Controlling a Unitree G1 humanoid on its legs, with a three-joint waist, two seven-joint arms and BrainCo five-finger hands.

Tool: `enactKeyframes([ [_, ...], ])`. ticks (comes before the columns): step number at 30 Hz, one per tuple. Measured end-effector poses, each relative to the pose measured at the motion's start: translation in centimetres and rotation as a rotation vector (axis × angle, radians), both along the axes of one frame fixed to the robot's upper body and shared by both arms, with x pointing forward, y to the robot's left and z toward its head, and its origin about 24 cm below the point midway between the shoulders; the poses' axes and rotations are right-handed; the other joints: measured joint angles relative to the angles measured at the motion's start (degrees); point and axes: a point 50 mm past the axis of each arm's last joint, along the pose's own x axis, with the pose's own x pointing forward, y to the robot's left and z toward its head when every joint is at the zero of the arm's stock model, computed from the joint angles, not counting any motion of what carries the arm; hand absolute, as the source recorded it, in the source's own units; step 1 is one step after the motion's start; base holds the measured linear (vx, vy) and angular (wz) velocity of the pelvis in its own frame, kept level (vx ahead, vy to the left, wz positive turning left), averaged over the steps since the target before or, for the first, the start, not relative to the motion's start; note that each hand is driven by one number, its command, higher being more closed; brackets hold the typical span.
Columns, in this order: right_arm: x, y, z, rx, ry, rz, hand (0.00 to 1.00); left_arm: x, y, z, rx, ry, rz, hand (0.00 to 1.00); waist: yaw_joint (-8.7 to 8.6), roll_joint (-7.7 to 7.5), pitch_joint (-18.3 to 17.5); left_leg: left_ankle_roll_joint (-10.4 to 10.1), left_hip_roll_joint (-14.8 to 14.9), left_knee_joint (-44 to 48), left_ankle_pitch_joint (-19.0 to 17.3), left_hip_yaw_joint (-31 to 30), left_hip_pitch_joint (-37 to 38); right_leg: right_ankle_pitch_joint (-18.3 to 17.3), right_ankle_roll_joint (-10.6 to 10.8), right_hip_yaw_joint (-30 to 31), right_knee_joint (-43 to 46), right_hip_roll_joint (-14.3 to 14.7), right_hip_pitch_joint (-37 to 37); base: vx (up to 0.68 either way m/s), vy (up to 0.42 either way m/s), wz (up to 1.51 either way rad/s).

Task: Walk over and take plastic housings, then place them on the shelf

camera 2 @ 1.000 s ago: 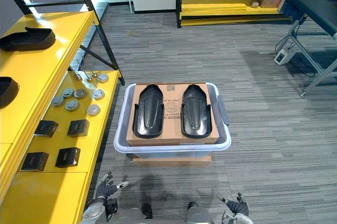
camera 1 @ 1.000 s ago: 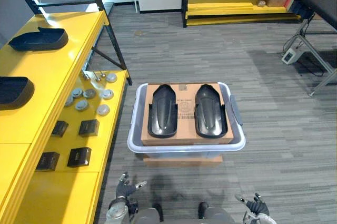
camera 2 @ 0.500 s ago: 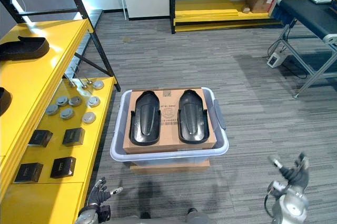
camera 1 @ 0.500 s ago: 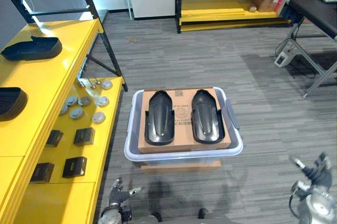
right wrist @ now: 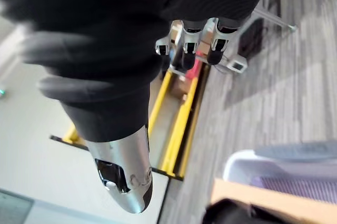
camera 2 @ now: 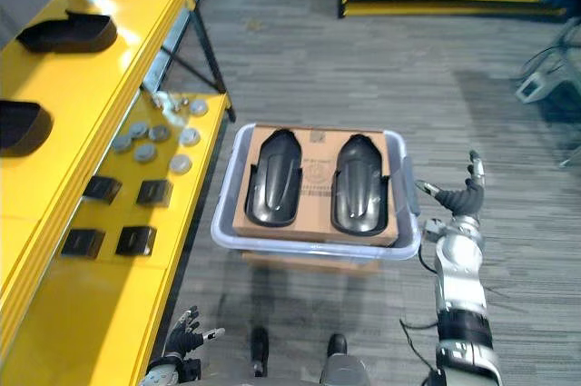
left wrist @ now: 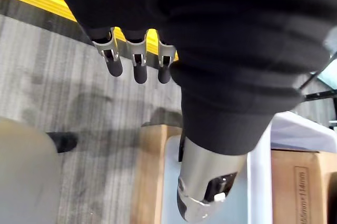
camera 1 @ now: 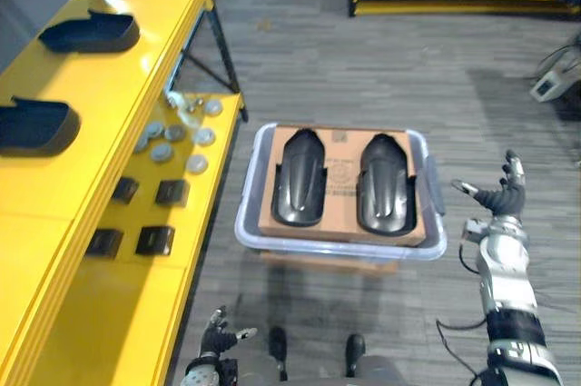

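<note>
My left hand (camera 1: 218,346) hangs by my side, well above the floor, fingers relaxed and open, holding nothing. My right hand (camera 1: 501,197) hovers just beside the right end of the bin (camera 1: 338,248), apart from it, fingers and thumb spread wide, also empty.

I judge the walk-up to be about done and the pick-up not yet begun. The next move calls for bringing the right hand in over the bin, curling the fingers under the raised edges of a shell and lifting it clear without dragging the card (camera 1: 340,221) beneath.

The bin is pale, translucent plastic and stands on a brown cardboard box directly ahead. A brown card lies across its top. On the card rest two black plastic shells side by side, not touching: the left housing (camera 1: 300,177) and the right housing (camera 1: 386,183). Each is long, glossy and domed, rounded at the far end, with small side tabs at the near end.

To my left runs the yellow shelf (camera 1: 118,104). Two more dark shells already sit on its upper level: the near shelved housing (camera 1: 32,124) and the far shelved housing (camera 1: 89,34), well apart, with bare yellow between them. The lower level holds small black boxes (camera 1: 154,239) and, further on, grey discs (camera 1: 172,141).
</note>
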Motion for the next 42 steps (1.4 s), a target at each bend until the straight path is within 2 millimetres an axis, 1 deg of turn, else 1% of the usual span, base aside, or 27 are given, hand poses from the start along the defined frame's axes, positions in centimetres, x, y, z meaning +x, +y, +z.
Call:
enactKeyframes([
  [2,1.2,0.0,0.1,0.017,0.043,-0.031,0.00,0.7,-0.5,0.3,0.004,-0.030,-0.011,0.00,0.07,0.51,2.1,-0.1,-0.1,-1.0,1.2,-0.9,-0.6,0.5,0.0,-0.9,-0.2,-0.1,-0.5,-0.09,0.013,0.20],
  [3,1.6,0.0,0.1,0.026,0.058,-0.040,0.00,0.8,-0.5,0.3,0.001,-0.035,-0.009,0.00,0.13,0.62,2.4,-0.1,-0.1,-1.3,1.7,-1.1,-1.2,0.8,0.0,-1.0,-0.2,-0.1,-1.3,-0.09,0.013,0.10],
  [5,2.0,-0.3,0.2,0.032,0.077,-0.063,0.00,1.4,-0.6,0.5,0.006,-0.050,-0.008,0.00,0.21,0.98,3.5,-0.1,-0.2,-1.7,2.3,-1.4,-1.8,1.1,0.0,-1.2,-0.2,-0.1,-1.8,-0.07,0.012,0.08],
  [7,2.2,-1.3,0.0,0.043,0.133,-0.099,0.00,2.2,-1.0,0.9,0.011,-0.079,-0.016,0.00,0.20,1.77,5.4,-0.2,-0.3,-1.8,2.9,-2.2,-2.5,1.4,0.0,-1.9,-0.2,-0.2,-2.1,-0.08,0.012,0.16],
  [8,2.1,-1.6,-0.2,0.054,0.152,-0.111,1.00,2.3,-1.1,0.9,0.007,-0.082,-0.017,0.00,0.24,2.02,5.7,-0.2,-0.3,-2.0,3.2,-2.4,-2.7,1.5,0.0,-2.1,-0.2,-0.2,-2.5,-0.07,0.002,0.13],
  [9,2.0,-1.7,-0.7,0.068,0.172,-0.117,1.00,2.4,-1.2,0.9,0.011,-0.085,-0.017,0.00,0.32,2.31,5.9,-0.4,-0.2,-2.9,3.9,-2.6,-3.1,1.6,-0.2,-2.2,-0.2,0.0,-3.2,-0.04,-0.005,0.07],
  [12,1.7,-2.0,-1.1,0.085,0.201,-0.132,1.00,2.7,-1.5,1.1,0.008,-0.095,-0.024,0.00,0.24,2.76,6.4,-0.4,-0.2,-2.9,4.1,-3.0,-3.6,1.7,-0.2,-2.6,-0.2,0.0,-3.5,-0.03,-0.008,0.06],
  [14,2.0,-1.9,-0.9,0.108,0.201,-0.134,1.00,2.8,-1.6,1.1,-0.002,-0.097,-0.018,0.00,-0.24,2.87,6.4,-0.4,-0.2,-2.9,4.2,-3.2,-3.9,1.7,-0.2,-2.8,-0.1,0.0,-3.7,-0.02,-0.004,0.05],
  [19,1.9,-2.8,-0.2,0.140,0.169,-0.162,1.00,3.1,-1.9,1.2,-0.018,-0.106,-0.011,0.00,-0.31,2.87,6.5,-0.5,-0.2,-2.9,4.2,-3.3,-4.2,1.7,-0.2,-3.0,-0.1,0.0,-4.0,0.00,0.000,0.00],
  [24,1.8,-3.3,0.2,0.127,0.148,-0.169,1.00,4.1,-2.1,1.6,-0.017,-0.132,-0.018,0.00,-0.50,2.79,6.5,-0.6,-0.1,-2.9,4.2,-3.1,-3.9,1.7,-0.2,-2.8,-0.1,0.0,-3.7,0.00,0.000,-0.01],
  [27,1.2,-3.2,0.4,0.091,0.103,-0.154,1.00,4.4,-2.1,1.8,-0.019,-0.145,-0.021,0.00,-0.55,2.52,6.6,-0.6,-0.1,-2.9,4.2,-2.5,-2.5,1.6,-0.2,-2.3,-0.1,0.0,-2.5,-0.01,0.005,-0.06],
  [30,-0.3,-2.7,0.3,0.021,0.049,-0.121,1.00,5.0,-2.2,2.7,-0.027,-0.192,-0.021,0.00,-1.19,2.25,6.5,-0.6,-0.1,-2.9,4.2,-2.4,-1.7,1.6,-0.2,-2.2,-0.1,-0.1,-1.7,0.00,0.000,0.00],
  [32,-1.2,-2.3,0.2,-0.005,0.023,-0.113,1.00,5.4,-2.3,3.5,-0.034,-0.235,-0.019,0.00,-1.82,1.89,6.2,-0.6,-0.1,-2.9,4.2,-2.4,-1.3,1.6,-0.1,-2.1,-0.1,-0.1,-1.4,-0.02,0.005,-0.02],
  [33,-2.6,-2.0,0.4,-0.056,-0.012,-0.112,1.00,6.0,-2.4,5.1,-0.047,-0.317,-0.015,0.00,-2.25,1.24,5.4,-0.6,-0.1,-2.9,4.2,-2.4,-1.0,1.6,-0.1,-2.0,-0.1,-0.1,-1.2,0.00,0.000,0.00],
  [35,-3.4,-1.9,0.4,-0.095,-0.029,-0.131,1.00,6.4,-2.4,6.2,-0.055,-0.373,-0.011,0.00,-2.38,0.67,4.3,-0.8,0.3,-3.0,3.8,-2.4,-0.9,1.3,0.2,-1.8,-0.1,0.0,-1.2,-0.02,-0.011,-0.07],
  [36,-4.3,-1.5,0.4,-0.119,-0.049,-0.152,1.00,6.7,-2.5,7.6,-0.065,-0.437,-0.008,0.00,-2.47,-0.26,2.7,-0.9,0.5,-3.0,3.3,-2.1,-0.6,0.9,0.7,-1.4,-0.3,0.1,-1.0,0.00,-0.031,-0.13],
  [37,-4.6,-1.4,0.4,-0.128,-0.055,-0.159,1.00,6.8,-2.5,8.1,-0.070,-0.461,-0.008,0.00,-2.55,-0.58,2.1,-0.9,0.6,-3.0,3.2,-2.0,-0.4,0.9,0.8,-1.2,-0.3,0.1,-0.9,0.02,-0.035,-0.15],
  [38,-5.2,-1.1,0.4,-0.154,-0.067,-0.172,1.00,7.2,-2.8,9.1,-0.087,-0.507,-0.009,0.00,-2.63,-1.12,0.6,-0.7,0.6,-3.0,3.1,-1.8,-0.3,0.8,0.8,-1.0,-0.3,0.2,-0.9,0.02,-0.014,-0.08],
  [39,-5.5,-0.9,0.6,-0.170,-0.076,-0.176,1.00,7.4,-2.9,9.6,-0.102,-0.531,-0.005,0.00,-2.71,-1.28,-0.1,-0.7,0.7,-3.0,3.1,-1.7,-0.3,0.8,0.8,-0.9,-0.3,0.2,-0.9,0.04,-0.016,-0.06],
  [40,-5.8,-0.2,1.2,-0.201,-0.110,-0.174,1.00,7.9,-3.4,11.2,-0.144,-0.600,-0.002,0.00,-3.26,-1.61,-1.2,-0.6,0.6,-3.0,3.2,-1.7,-0.2,0.8,0.8,-0.9,-0.3,0.2,-0.8,0.03,-0.010,-0.03],
  [41,-6.0,0.2,1.5,-0.216,-0.124,-0.170,1.00,8.1,-3.6,11.9,-0.162,-0.632,-0.002,0.00,-3.44,-1.65,-1.5,-0.5,0.6,-3.0,3.2,-1.6,-0.1,0.8,0.8,-0.9,-0.3,0.2,-0.7,0.04,-0.009,-0.03],
  [42,-6.2,0.8,2.0,-0.247,-0.153,-0.167,1.00,8.6,-4.0,13.5,-0.199,-0.698,0.000,0.00,-3.50,-1.65,-1.6,-0.5,0.6,-3.0,3.2,-1.5,0.5,1.0,0.5,-0.7,-0.3,0.2,-0.2,0.02,-0.002,-0.03],
])
